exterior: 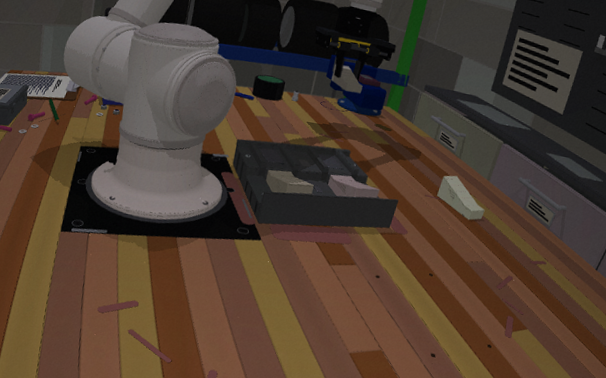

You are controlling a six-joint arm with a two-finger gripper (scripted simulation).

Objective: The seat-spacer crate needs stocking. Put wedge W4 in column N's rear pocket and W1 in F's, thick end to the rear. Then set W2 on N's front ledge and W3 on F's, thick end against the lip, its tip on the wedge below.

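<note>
The dark seat-spacer crate [310, 185] sits on the wooden bench just right of my arm's base. Two wedges lie in its pockets toward the near wall: a beige one [288, 181] on the left and a pinkish one [352, 185] on the right. A cream wedge [461, 197] rests on the bench to the right of the crate, well apart from it. A pale wedge [350, 81] hangs above the far end of the bench, held in my closed gripper [349, 71].
Behind the work a rack of black tyres [265, 19] stands on a blue shelf between green posts, with a blue fixture [364, 97] and a black-green roll [268, 86] at the bench's far edge. Cabinets [542, 177] line the right side. Small pegs litter the bench.
</note>
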